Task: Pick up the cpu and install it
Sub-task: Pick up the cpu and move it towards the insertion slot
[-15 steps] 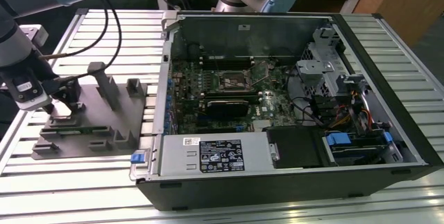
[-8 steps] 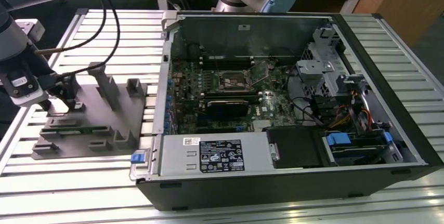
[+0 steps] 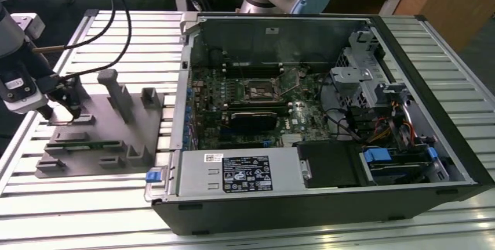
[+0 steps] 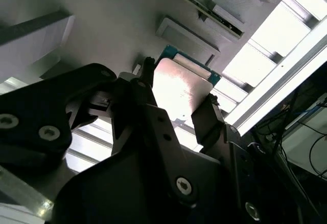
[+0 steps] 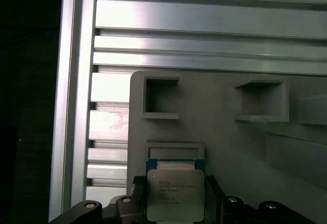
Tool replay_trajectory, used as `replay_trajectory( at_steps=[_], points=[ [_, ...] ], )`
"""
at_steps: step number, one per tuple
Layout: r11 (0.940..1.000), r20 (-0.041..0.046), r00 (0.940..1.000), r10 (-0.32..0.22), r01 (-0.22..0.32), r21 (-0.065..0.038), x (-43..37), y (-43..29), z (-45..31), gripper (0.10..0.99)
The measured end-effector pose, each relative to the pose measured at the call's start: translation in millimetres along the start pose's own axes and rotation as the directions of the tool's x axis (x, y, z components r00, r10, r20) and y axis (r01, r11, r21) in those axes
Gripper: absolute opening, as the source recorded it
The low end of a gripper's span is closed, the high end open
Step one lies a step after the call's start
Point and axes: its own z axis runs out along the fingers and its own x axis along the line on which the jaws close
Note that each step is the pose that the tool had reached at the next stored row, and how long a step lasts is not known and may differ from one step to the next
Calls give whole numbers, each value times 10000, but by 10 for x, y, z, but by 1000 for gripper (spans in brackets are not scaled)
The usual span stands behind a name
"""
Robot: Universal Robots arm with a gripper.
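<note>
**Held cpu [image 5: 175, 193] at grey fixture [image 3: 101, 125]**

Table [image 3: 139, 24], ribbed aluminium slats; case [image 3: 309, 203], black sheet metal, open, green board inside; fixture, matte plastic slab with square pockets, on the exterior view's left of the case; gripper [image 4: 176, 98], black angular fingers clamped on opposite cpu edges; cpu, flat square, silvery lid, green rim, over a shallow framed pocket.

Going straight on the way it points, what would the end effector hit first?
The grey fixture, probably its shallow framed pocket just beyond the cpu that the end effector grips. Depth is hard to judge, so how near it is stays unclear.
</note>
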Motion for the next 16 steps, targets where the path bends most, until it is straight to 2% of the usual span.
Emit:
replay_trajectory(
  at_steps=[11, 16],
  points=[
    [10000, 1, 10000, 0, 0, -1, -2, 6, -135, 545],
    [10000, 2, 10000, 0, 0, -1, -3, 8, -171, 545]
  ],
)
